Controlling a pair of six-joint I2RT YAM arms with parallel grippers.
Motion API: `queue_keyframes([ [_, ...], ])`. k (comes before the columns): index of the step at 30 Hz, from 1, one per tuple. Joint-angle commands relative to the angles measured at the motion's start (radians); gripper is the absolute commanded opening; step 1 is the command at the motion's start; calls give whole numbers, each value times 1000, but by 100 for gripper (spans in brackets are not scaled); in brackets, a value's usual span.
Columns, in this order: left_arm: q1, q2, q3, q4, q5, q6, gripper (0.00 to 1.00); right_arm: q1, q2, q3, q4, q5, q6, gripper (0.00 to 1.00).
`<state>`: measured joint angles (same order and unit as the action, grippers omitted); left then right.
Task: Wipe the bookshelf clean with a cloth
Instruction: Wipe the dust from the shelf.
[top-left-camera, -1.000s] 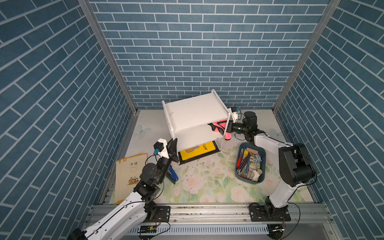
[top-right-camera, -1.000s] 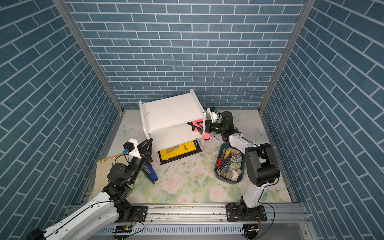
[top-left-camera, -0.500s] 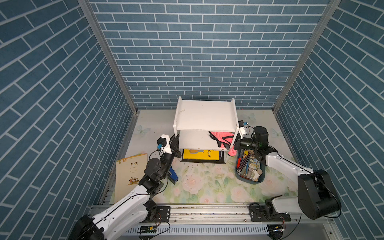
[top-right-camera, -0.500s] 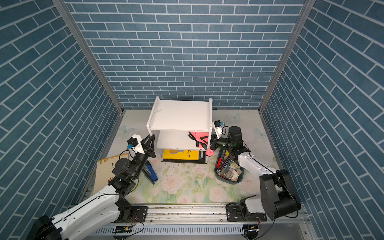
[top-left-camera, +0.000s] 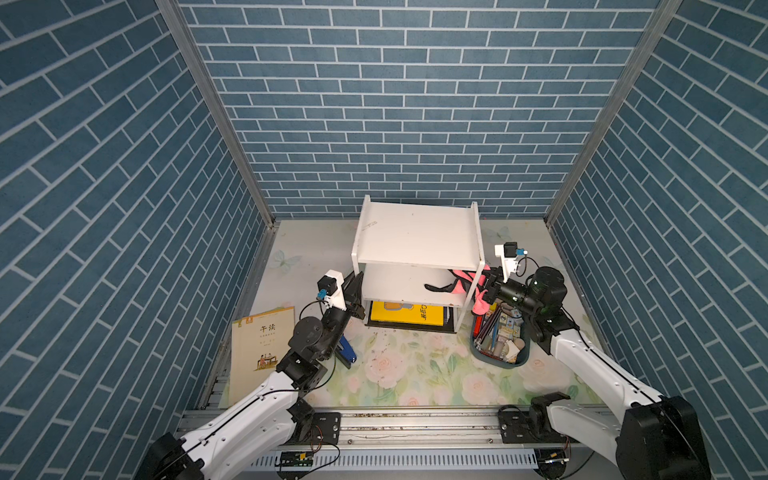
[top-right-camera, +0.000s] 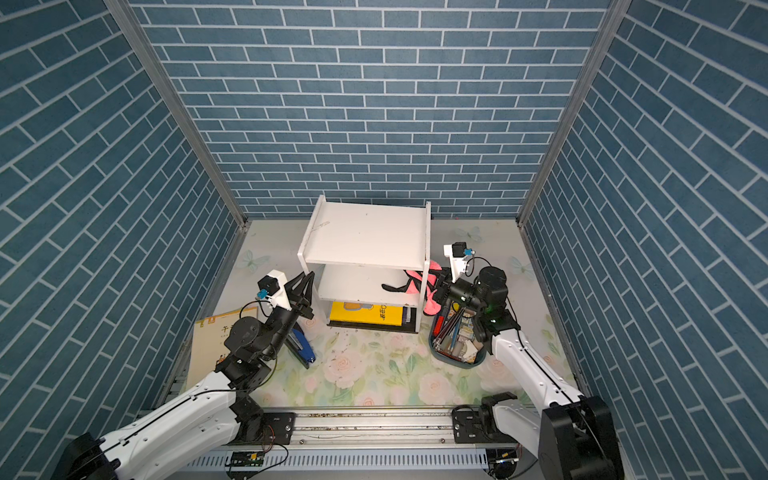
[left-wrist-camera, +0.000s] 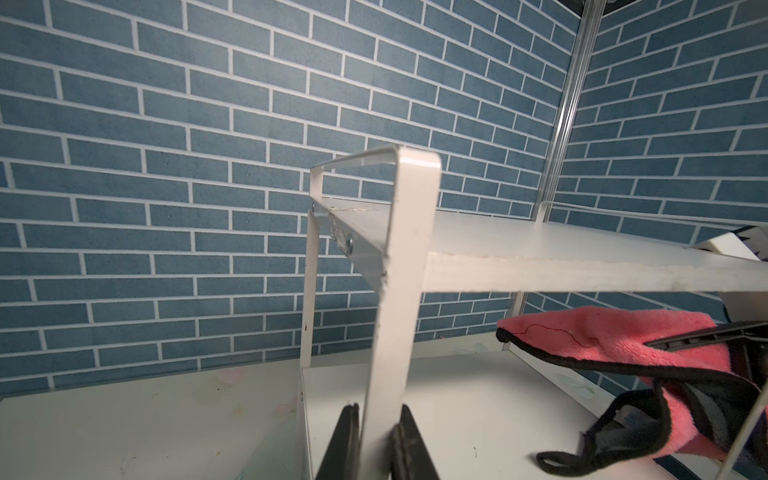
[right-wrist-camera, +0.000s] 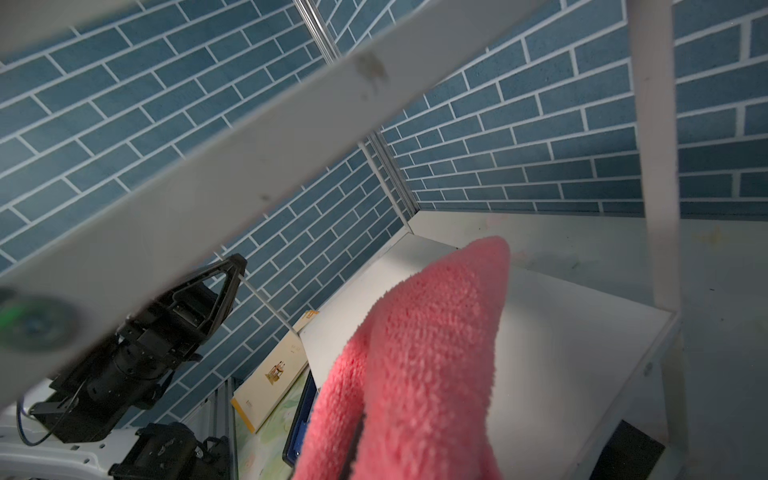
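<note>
The white bookshelf (top-left-camera: 415, 237) stands on the bench (top-left-camera: 419, 374) toward 12 o'clock. At its 9 o'clock side the left fingers (left-wrist-camera: 341, 444) are pressed narrow on the front upright of the side frame. At its 3 o'clock side the right fingers (left-wrist-camera: 706, 338) are closed on the pink cloth (top-left-camera: 459, 286), which lies on the middle board and hangs out past the frame.
</note>
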<state>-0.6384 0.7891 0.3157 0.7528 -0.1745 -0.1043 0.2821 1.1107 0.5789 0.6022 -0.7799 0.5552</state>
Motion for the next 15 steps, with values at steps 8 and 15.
queue_keyframes([
  [8,-7,17,-6,-81,10,-101,0,58,331,227,210,-29,123,0],
  [15,-8,17,3,-81,5,-109,0,57,462,312,-7,128,0,0],
])
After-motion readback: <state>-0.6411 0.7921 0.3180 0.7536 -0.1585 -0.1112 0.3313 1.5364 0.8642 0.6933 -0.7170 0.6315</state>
